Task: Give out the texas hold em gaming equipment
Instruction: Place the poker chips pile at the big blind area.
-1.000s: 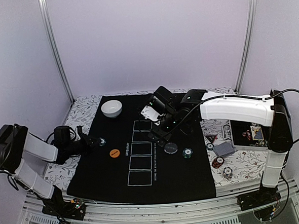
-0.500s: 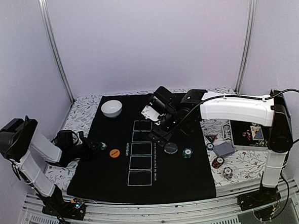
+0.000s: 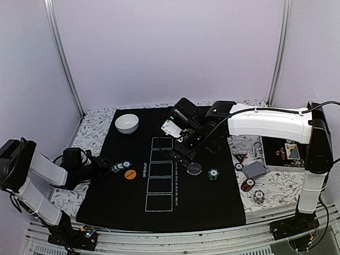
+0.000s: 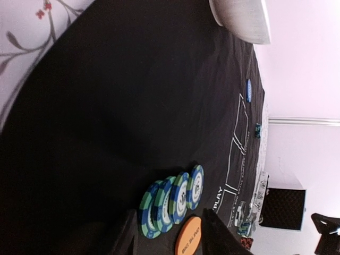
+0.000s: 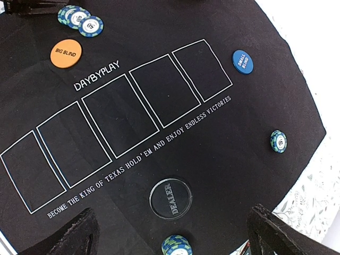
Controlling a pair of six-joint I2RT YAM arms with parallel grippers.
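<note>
At the nine o'clock edge of the black mat [image 3: 111,203], your left gripper [image 3: 107,164] stands with its fingers [image 4: 131,234] apart and nothing clamped between them. Just ahead of the tips, four teal poker chips [image 4: 171,198] lie fanned in an overlapping row on the mat, each leaning on the next. The orange Big Blind disc [image 4: 187,241] lies flat just beside them, toward six o'clock.

Your right gripper [image 5: 174,210] hangs over the middle of the mat, jaws spread wide and empty, with the black Dealer disc [image 5: 170,198] on the mat below it. A teal chip stack [image 3: 213,174] sits at four o'clock from that disc. The blue Small Blind disc [image 5: 243,61] lies toward twelve o'clock, past the far end of the printed row of rectangles.

Off the mat at three o'clock, on the floral cloth [image 3: 277,184], you have the grey-backed cards [image 3: 254,169], the black-red triangle [image 3: 239,157] and red chips [image 3: 249,183]. The white bowl [image 3: 126,123] stands at eleven o'clock.
</note>
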